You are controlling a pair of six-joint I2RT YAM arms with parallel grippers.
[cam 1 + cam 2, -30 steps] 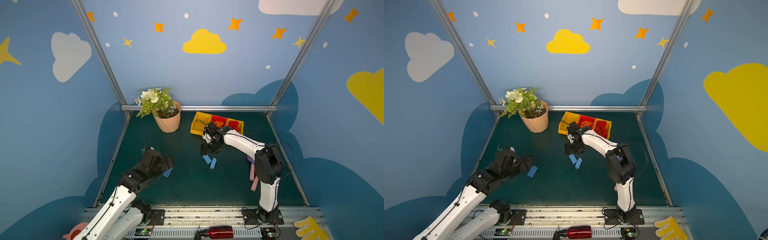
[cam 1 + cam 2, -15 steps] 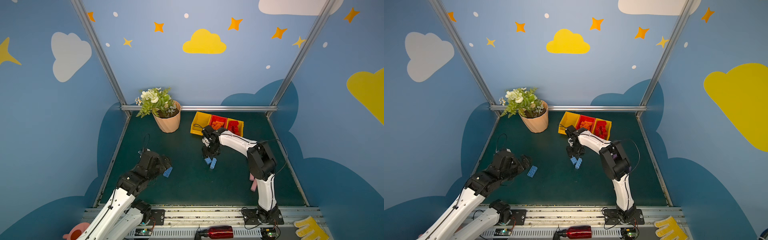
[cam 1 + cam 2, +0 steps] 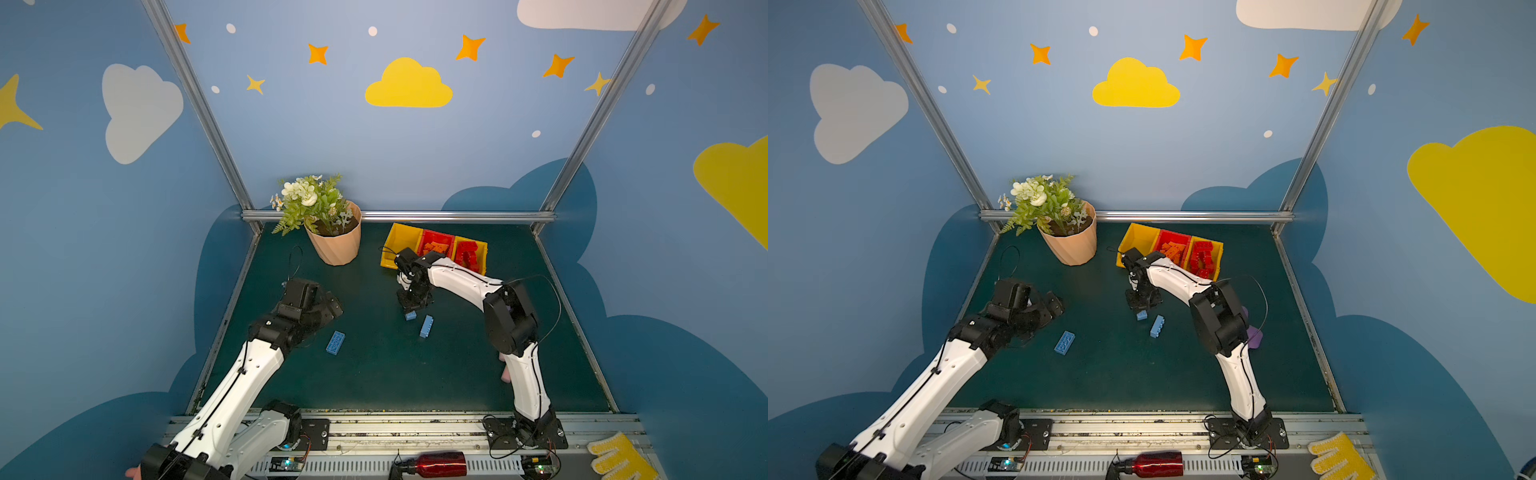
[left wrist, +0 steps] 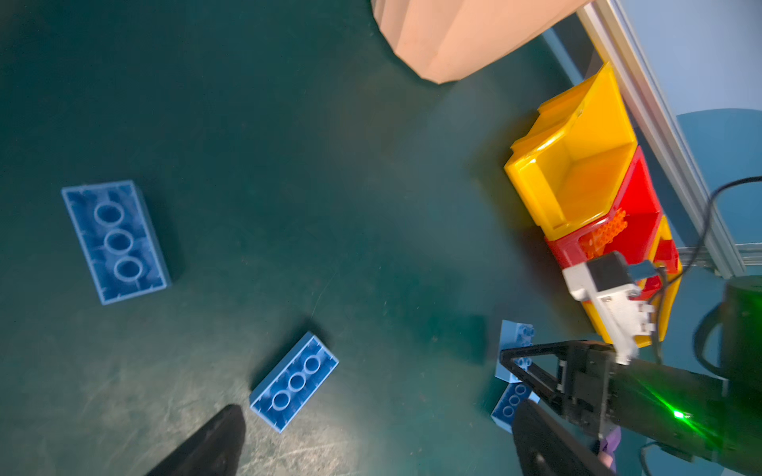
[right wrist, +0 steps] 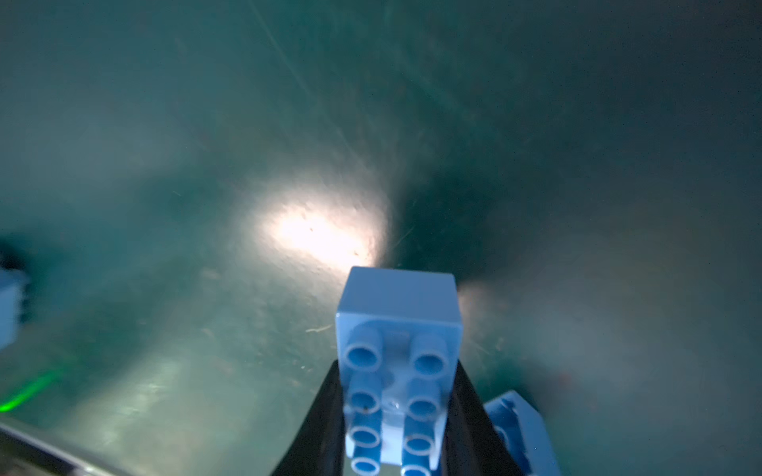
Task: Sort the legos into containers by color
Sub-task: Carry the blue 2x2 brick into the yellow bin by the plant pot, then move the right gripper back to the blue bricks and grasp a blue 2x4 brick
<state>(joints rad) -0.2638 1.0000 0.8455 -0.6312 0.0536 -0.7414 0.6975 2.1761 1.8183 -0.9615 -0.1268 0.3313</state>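
Pickup is underway: right tool (image 5: 398,391) clamps a blue brick (image 5: 398,305), left tool (image 4: 379,416) gapes idle, and next probably calls for lifting it to the empty yellow bin (image 3: 399,241) at twelve o'clock.

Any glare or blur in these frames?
Right wrist view: glare spot on the mat, hazy background, gripped blue brick sharpest. Left wrist view: left gripper blurred, green streak on the right arm. Both top views: crisp, evenly lit.

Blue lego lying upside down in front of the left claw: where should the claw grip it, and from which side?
Take the blue lego across its two long walls at mid-length, from straight above. It lies flat, hollow side up, touching nothing; the short width should fit the open left claw.
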